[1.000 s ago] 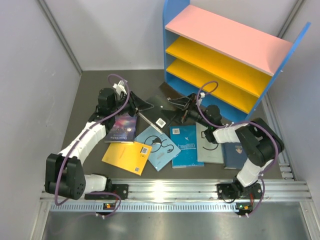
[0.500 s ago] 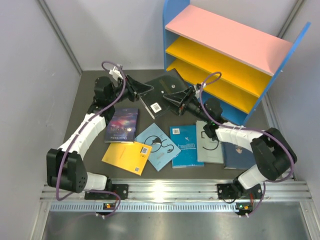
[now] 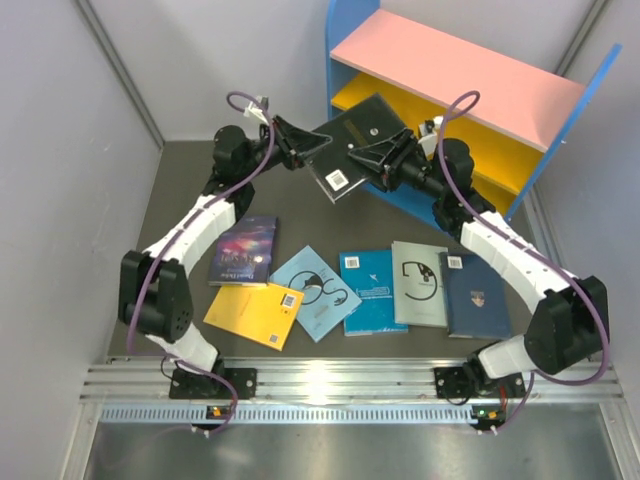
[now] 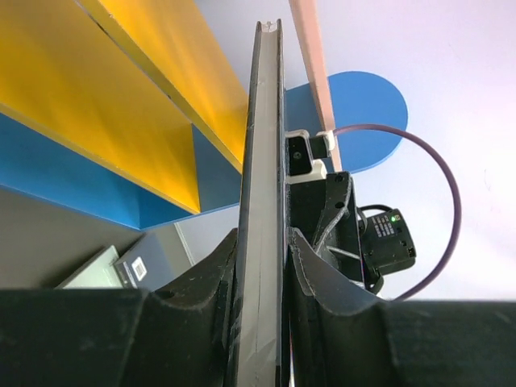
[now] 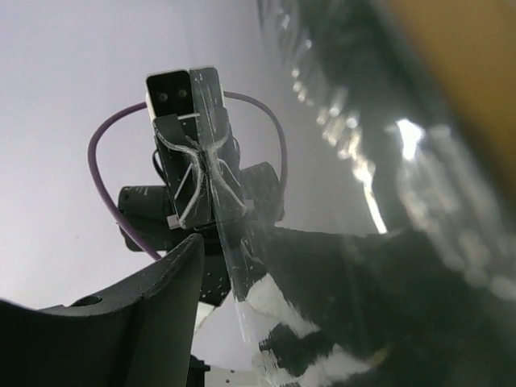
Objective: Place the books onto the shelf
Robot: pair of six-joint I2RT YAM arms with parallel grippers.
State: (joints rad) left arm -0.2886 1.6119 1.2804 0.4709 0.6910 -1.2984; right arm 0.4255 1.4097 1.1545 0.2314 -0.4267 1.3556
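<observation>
— Up top, we're seeing the left gripper and right gripper each pinching one black book, midair before the shelf. Six more books are lying on the table.
— Only the left wrist is showing us fingers clamping it edge-on. The right wrist is giving us blurred cover.

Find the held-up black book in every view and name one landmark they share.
Top external: black book upper centre, held up before the shelf.
Left wrist: black book edge-on down the centre, clamped in the left end effector.
Right wrist: black book, glossy cover, fills the right side.
Shared landmark: the shelf's yellow board, blurred top right in the right wrist view.
</observation>
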